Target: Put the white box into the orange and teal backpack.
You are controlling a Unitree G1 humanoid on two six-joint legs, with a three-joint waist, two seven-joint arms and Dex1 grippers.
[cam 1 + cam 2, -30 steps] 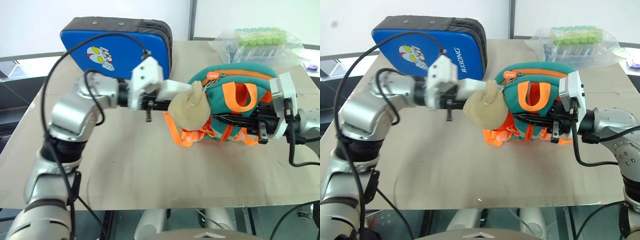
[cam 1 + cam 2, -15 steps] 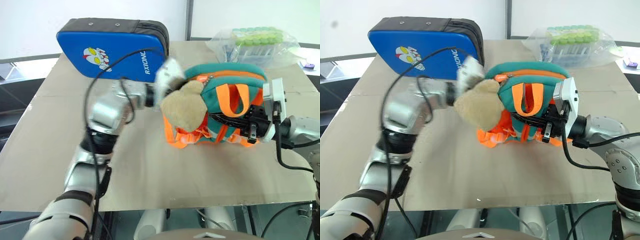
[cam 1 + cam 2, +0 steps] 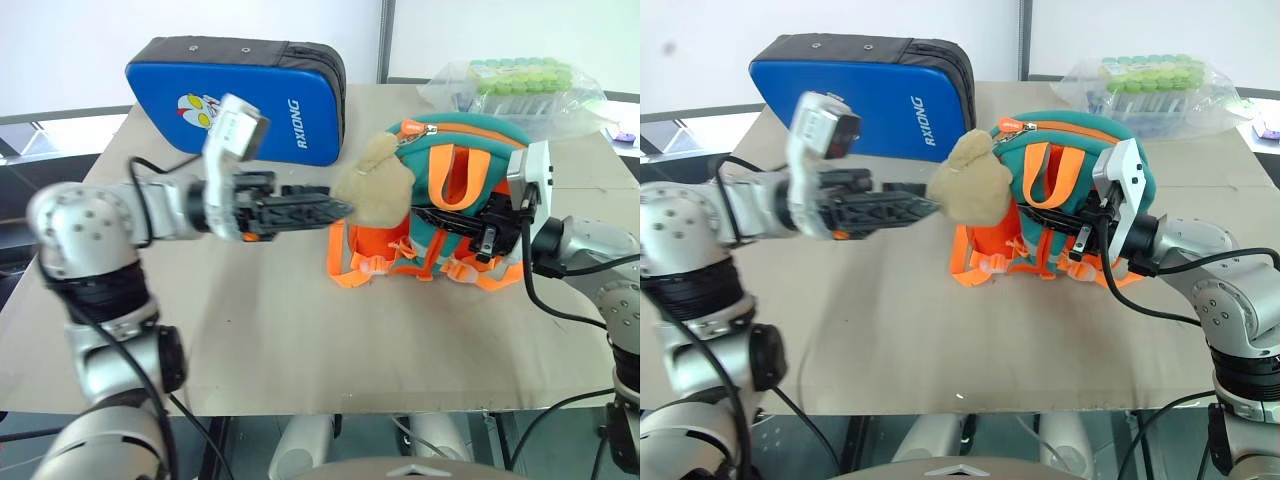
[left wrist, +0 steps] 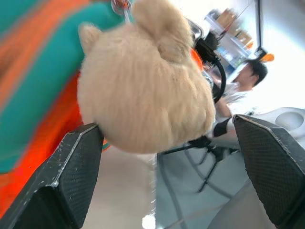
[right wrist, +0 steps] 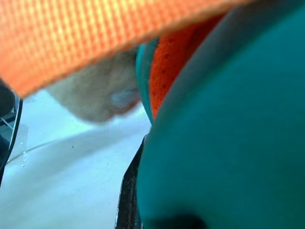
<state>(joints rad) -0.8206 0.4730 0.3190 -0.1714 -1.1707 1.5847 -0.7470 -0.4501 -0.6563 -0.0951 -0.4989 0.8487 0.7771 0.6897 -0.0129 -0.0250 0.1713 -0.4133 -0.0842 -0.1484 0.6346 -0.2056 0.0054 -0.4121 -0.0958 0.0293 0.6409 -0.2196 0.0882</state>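
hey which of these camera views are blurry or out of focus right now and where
Left wrist view: the orange and teal backpack smears into colour streaks, while the plush charm and the open left gripper look crisp. Right wrist view: backpack fabric sits so close that it goes soft. Left eye view: the left gripper's white housing is slightly motion-blurred; the table looks sharp.

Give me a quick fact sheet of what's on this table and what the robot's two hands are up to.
Surface: table with a beige top
Backpack: orange and teal backpack, upright, a beige plush charm hanging at its side
Left gripper: left gripper, jaws open and holding nothing, tips beside the charm
Right gripper: right gripper, jaws shut on the backpack's strap side
Behind: blue padded case standing up; clear bag of green items
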